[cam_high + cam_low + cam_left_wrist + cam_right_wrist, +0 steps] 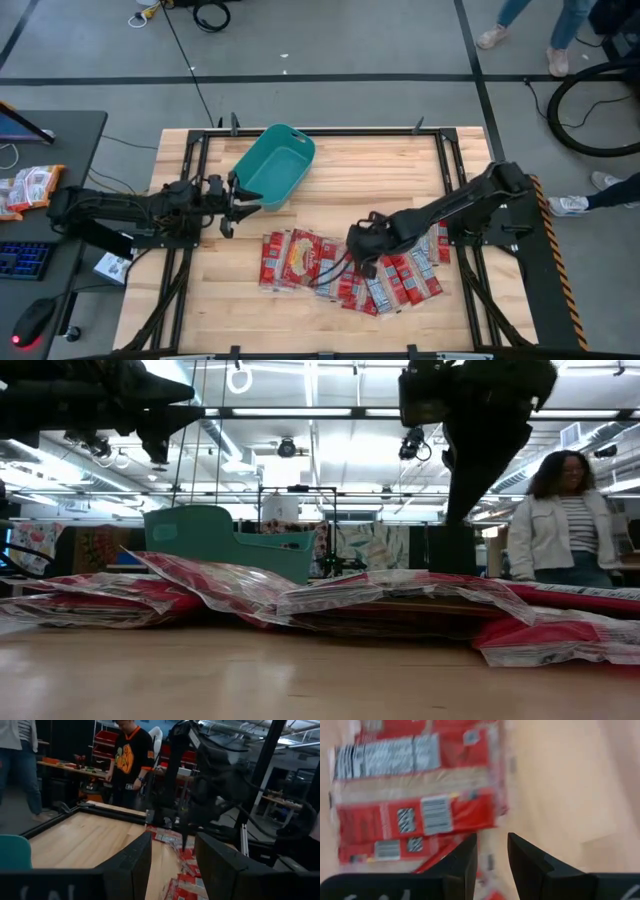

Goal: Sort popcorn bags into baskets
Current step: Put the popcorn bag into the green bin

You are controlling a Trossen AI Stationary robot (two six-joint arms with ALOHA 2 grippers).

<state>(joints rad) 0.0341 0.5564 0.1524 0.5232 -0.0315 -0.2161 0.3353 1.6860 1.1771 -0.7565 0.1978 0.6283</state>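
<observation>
— Where are the popcorn bags [345,270]?

— In an overlapping heap on the wooden table [380,170], toward its near edge and a little right of the middle. They are flat red packets with white and yellow print. In my right wrist view the nearest ones [415,815] show white panels with barcodes, but the writing is too blurred for me to read.

— And the basket?

— The teal basket [277,165] sits near the far edge, left of centre, turned at an angle and well apart from the heap. What I can see of its inside holds no packets.

— What are your claws doing?

— My right gripper [358,262] is over the middle of the heap, pointing down at the packets; its two fingers [465,865] stand a little apart with nothing between them. My left gripper [233,205] hovers just beside the basket's near corner, fingers [135,865] also partly open and empty, with bare wood and the heap showing past them.

— Anything else around?

— Off the table's left edge a dark side desk [60,135] carries orange-and-white snack packets [28,188], a keyboard [22,260] and a mouse [30,322]. A person in a pale jacket [560,520] stands beyond the table in the low view, and another in a black shirt with an orange print [131,762] shows in the left wrist view. The right arm [210,775] rises between my left camera and the room.
</observation>
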